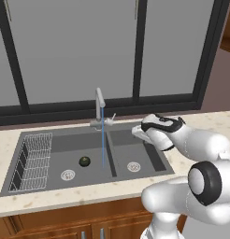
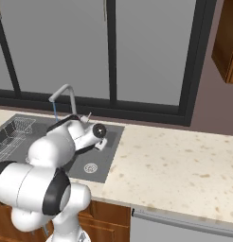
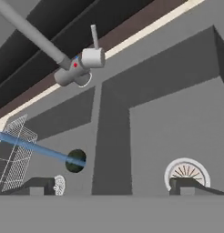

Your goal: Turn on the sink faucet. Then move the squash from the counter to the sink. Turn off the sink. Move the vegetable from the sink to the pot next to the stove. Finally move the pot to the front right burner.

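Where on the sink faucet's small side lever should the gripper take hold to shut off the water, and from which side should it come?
Grip the thin lever near its free tip, where leverage looks best. It sticks out from the faucet base on the right-basin side, so approach from over the right basin, where the open gripper already hovers. Its slim rod shape suits a pinch across its width.

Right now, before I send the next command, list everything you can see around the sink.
sink faucet: one, grey metal, behind the basin divider, blue water running from the spout
squash: one, dark green ball, on the floor of the left basin
sink: one, dark grey double basin, set in the counter
drains: two, silver, one per basin
wire rack: one, pale wire, left end of the left basin
counter: one, beige speckled, around the sink
cabinets: brown wood, under the counter
window: dark frame, grey panes, behind the faucet
gripper: one, open, over the right basin
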Tool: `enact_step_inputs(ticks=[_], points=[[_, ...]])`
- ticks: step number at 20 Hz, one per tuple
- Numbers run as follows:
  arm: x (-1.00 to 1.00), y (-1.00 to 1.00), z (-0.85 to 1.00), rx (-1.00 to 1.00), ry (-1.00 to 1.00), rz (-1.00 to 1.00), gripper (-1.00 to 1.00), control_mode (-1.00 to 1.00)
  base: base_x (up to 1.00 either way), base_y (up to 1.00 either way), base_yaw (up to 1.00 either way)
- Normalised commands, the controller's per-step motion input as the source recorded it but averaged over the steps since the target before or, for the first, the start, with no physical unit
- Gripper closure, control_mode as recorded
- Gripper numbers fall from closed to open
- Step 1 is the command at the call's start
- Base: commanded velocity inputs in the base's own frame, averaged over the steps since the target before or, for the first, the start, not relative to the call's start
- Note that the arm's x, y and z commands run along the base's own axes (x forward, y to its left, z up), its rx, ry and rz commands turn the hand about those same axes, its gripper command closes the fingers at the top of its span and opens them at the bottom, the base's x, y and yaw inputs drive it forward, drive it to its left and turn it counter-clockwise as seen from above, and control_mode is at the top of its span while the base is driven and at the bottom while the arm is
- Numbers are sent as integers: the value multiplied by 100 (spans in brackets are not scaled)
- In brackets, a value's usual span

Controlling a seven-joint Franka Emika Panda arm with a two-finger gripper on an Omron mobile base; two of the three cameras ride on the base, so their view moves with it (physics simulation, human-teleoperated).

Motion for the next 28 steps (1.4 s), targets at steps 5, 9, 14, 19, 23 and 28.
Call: enact_step_inputs(ticks=[5,9,14,19,23,28], points=[[-2,-7,54,0,-31,26,-100,-100,0,0,0],[0,0,48,0,-26,27,-100,-100,0,0,0],[1,-3,18,0,-23,27,-100,-100,0,0,0],[1,-8,4,0,-15,9,-100,-100,0,0,0],[24,10,2,0,-32,11,-100,-100,0,0,0],[22,16,-5,0,-33,10,-100,-100,0,0,0]])
